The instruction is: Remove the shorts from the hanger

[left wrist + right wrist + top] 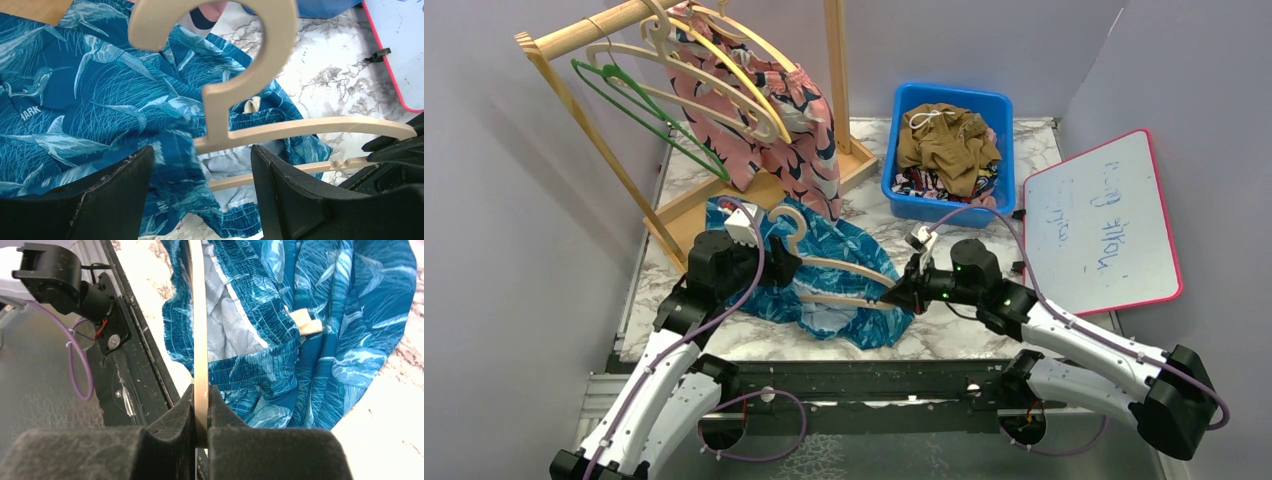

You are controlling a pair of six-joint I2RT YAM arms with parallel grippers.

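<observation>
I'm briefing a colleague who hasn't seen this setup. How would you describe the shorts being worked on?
On the marble table, in front of the wooden rack, lie shorts with a cream hanger in them, pinched by the right gripper. They are blue with a fish print, unlike the hanging pink pair and the brown pair in the bin.

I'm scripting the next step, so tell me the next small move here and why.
Probably: shut the left gripper on the teal shark-print fabric shorts and draw them away from the right gripper, off the beige wooden hanger. The right gripper is clamped on the hanger's thin bar, holding it, the left one stands open over the cloth, and the waistband wraps the hanger's bars.
</observation>
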